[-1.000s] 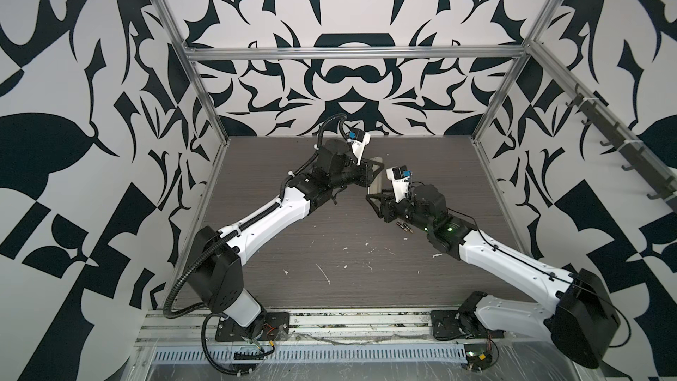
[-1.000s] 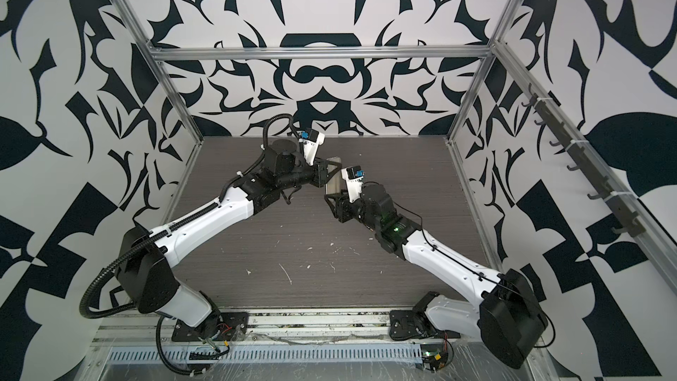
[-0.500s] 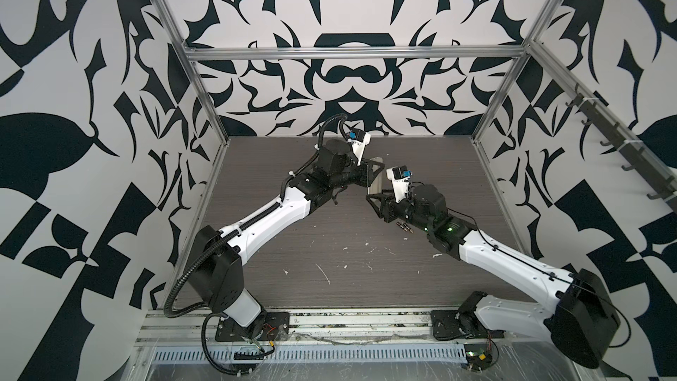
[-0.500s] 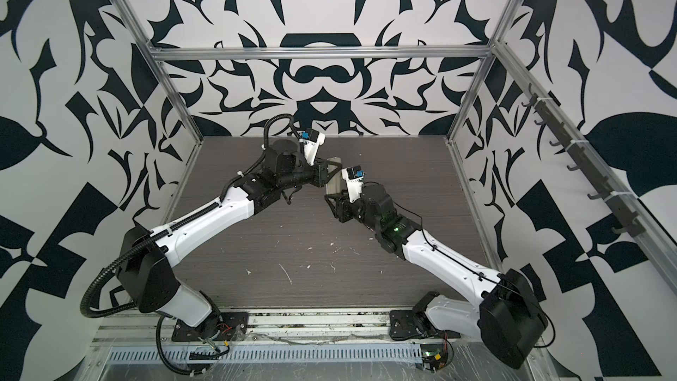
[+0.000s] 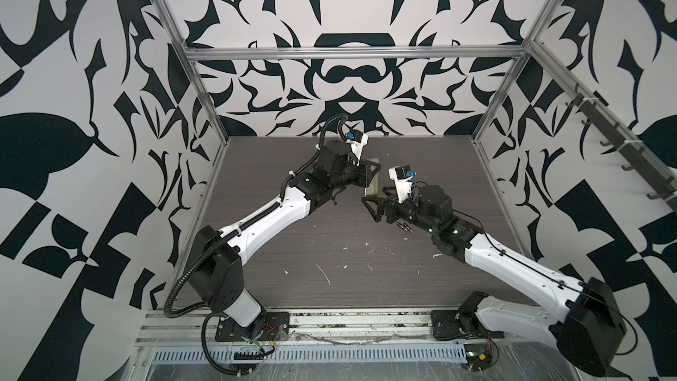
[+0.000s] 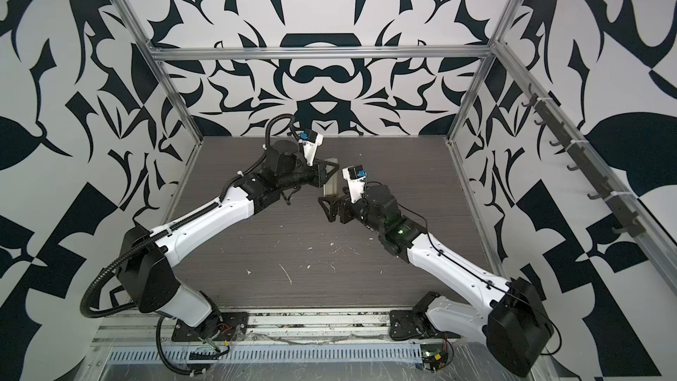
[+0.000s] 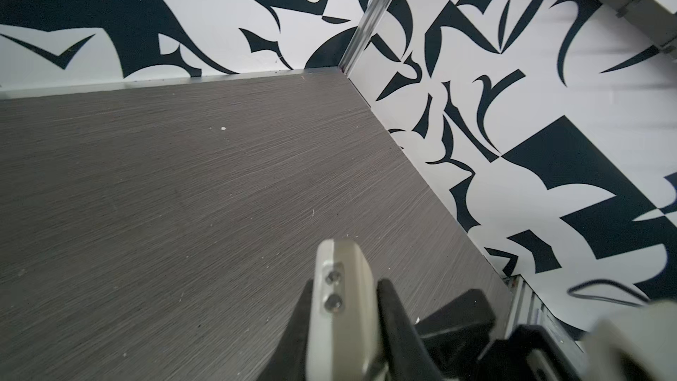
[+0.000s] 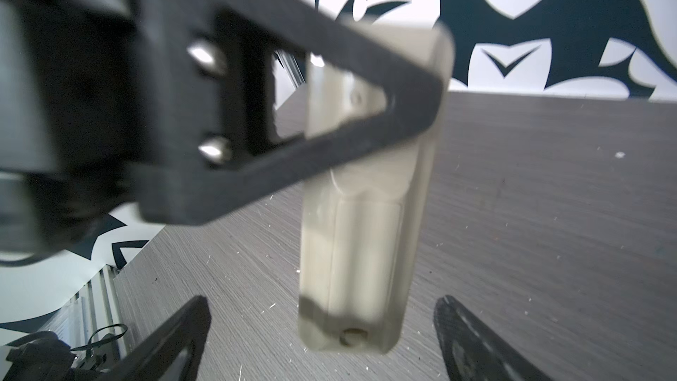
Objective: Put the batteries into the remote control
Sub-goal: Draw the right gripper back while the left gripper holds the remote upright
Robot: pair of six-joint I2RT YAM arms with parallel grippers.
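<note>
Left tool (image 5: 373, 172) clenched on the remote control (image 5: 373, 188), held off the tabletop (image 5: 329, 251); right tool (image 5: 369, 208) released by its free end; batteries (image 5: 404, 227) on the tabletop nearby; gripped at one end only, it could swivel when pushed.

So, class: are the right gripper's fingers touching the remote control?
Apart. The right wrist view shows bare table between the remote control and both fingers of the right gripper.
</note>
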